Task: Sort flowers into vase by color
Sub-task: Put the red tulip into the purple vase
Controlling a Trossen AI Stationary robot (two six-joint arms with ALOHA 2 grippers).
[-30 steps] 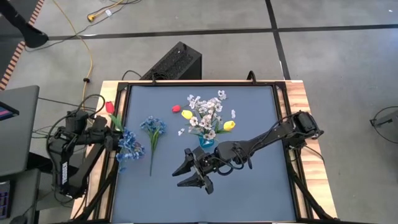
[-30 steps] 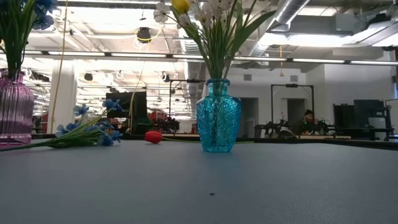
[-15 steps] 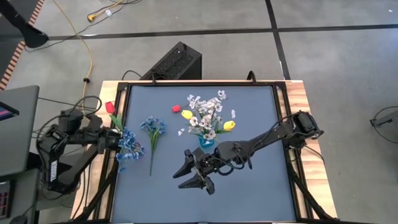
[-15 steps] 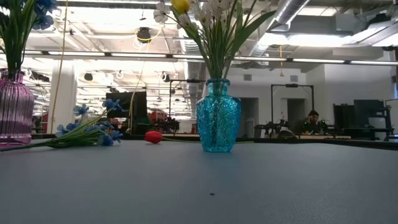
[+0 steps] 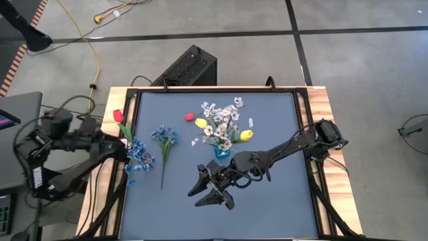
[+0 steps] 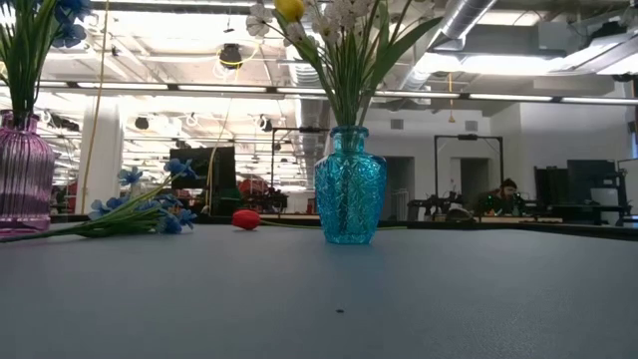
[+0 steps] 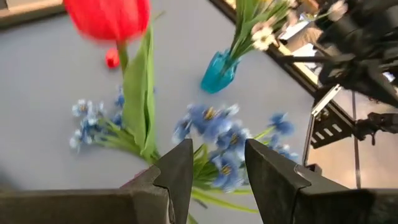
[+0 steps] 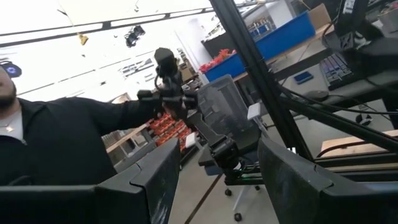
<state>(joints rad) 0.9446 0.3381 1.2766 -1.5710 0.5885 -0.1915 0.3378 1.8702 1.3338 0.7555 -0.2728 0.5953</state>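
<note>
Left gripper (image 7: 214,171) at table's left edge, jaws spread, empty; blue sprays (image 7: 217,134) and red tulip (image 7: 107,17) in pink vase (image 6: 22,175) just beyond fingertips. Right gripper (image 5: 208,189) high over table (image 5: 267,207) centre, jaws spread, empty. Teal vase (image 6: 350,185) with white sprays (image 5: 221,124), yellow tulips (image 5: 246,135) behind it. Loose blue spray (image 5: 164,137), red tulip head (image 5: 189,116) lying on table between grippers.

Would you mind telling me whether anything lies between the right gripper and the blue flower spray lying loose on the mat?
Nothing visible does. The right gripper, open, is over bare mat, and the loose blue flower spray lies to its upper left in the high view, with only open mat between. The blue vase stands off that line.
</note>
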